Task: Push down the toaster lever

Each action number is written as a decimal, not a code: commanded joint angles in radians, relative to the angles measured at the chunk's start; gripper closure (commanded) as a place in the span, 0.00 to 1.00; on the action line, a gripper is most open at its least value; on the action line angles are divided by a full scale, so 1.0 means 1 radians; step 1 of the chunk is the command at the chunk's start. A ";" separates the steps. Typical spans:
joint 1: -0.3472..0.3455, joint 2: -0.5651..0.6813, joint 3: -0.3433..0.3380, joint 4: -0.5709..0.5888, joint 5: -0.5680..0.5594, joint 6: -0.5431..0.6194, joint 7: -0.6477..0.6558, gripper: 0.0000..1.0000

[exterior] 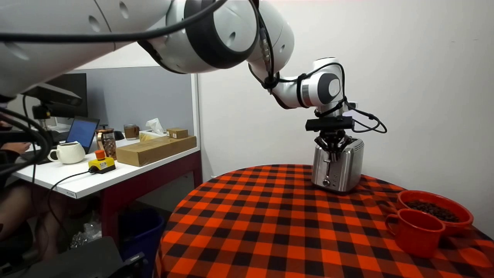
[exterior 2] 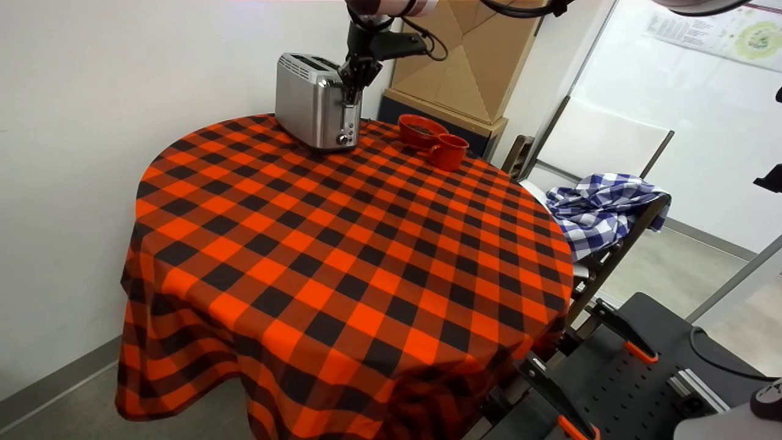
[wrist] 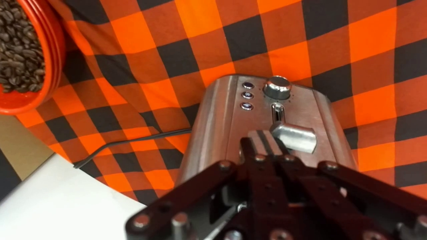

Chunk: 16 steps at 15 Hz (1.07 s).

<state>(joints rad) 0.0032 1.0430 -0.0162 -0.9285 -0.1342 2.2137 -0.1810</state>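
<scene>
The silver toaster [exterior: 354, 166] stands upright on the checked tablecloth, close to the wall, in both exterior views [exterior 2: 298, 104]. In the wrist view the toaster [wrist: 217, 123] shows its front panel, with a knob [wrist: 277, 88] and several small buttons. Its shiny lever [wrist: 297, 137] sits on the front, above the lower part of its slot. My gripper [wrist: 265, 138] is shut and holds nothing. Its fingertips point down at the toaster's front, right beside the lever's inner end. I cannot tell whether they touch it. In an exterior view the fingertips [exterior: 334, 156] are at the lever's height.
A red bowl [exterior: 465, 214] of coffee beans and a red mug [exterior: 418, 235] stand near the toaster on the round table [exterior 2: 342, 244]. The toaster's black cord [wrist: 133, 141] runs off beside it. A tall cardboard box [exterior 2: 452, 55] stands behind the bowl.
</scene>
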 commanded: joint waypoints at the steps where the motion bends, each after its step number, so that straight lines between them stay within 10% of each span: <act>1: -0.008 0.017 0.031 0.059 0.028 -0.103 -0.044 1.00; 9: -0.010 0.020 0.050 0.140 0.042 -0.353 -0.084 1.00; 16: -0.002 0.028 0.033 0.149 0.011 -0.264 -0.041 1.00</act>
<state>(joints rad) -0.0017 1.0441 0.0250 -0.8192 -0.1155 1.9147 -0.2345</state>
